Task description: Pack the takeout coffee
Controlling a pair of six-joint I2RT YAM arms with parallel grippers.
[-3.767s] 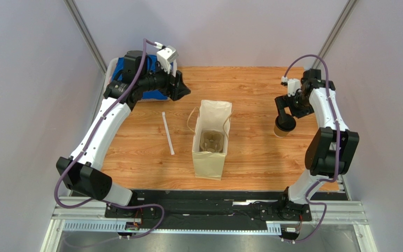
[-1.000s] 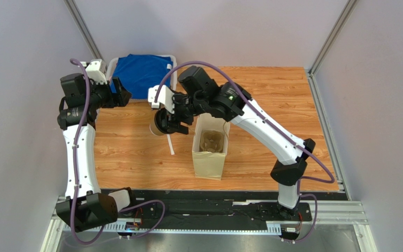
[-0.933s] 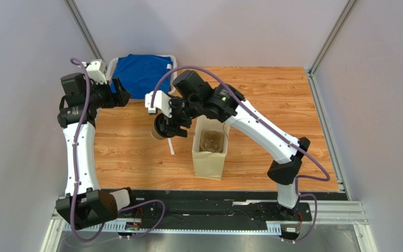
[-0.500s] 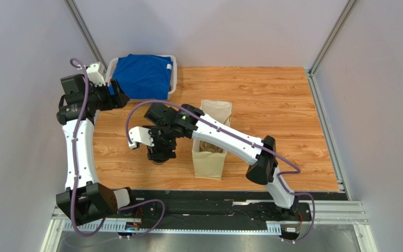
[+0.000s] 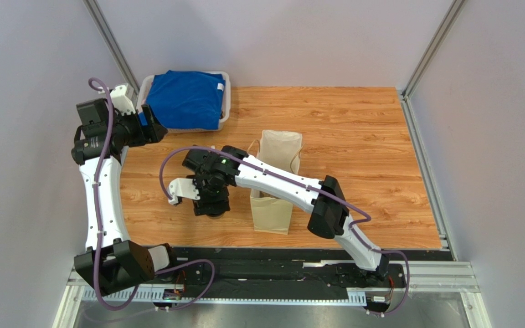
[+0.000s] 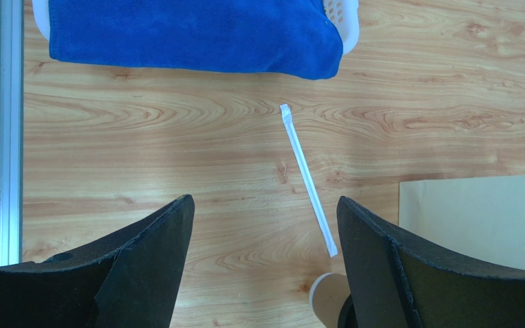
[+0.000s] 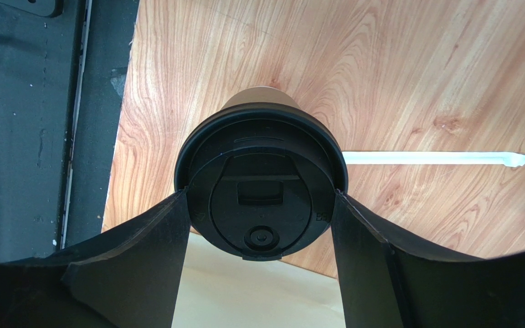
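The takeout coffee (image 7: 262, 179), a brown paper cup with a black lid, sits between my right gripper's (image 7: 260, 198) fingers, which press on both sides of the lid. In the top view this gripper (image 5: 210, 203) is over the table just left of the paper bag (image 5: 275, 179) and covers most of the cup. I cannot tell if the cup touches the table. The cup's lower part shows in the left wrist view (image 6: 328, 301). My left gripper (image 6: 265, 201) is open and empty, at the far left (image 5: 145, 126).
A thin white straw (image 6: 306, 179) lies on the wood left of the bag, also in the right wrist view (image 7: 436, 158). A white basket with a blue cloth (image 5: 188, 99) stands at the back left. The bag's side (image 7: 245, 290) is right beside the cup.
My right arm has carried the cup from the right side across the bag to its left, then toward the near edge. My left arm has drawn back to the far left.
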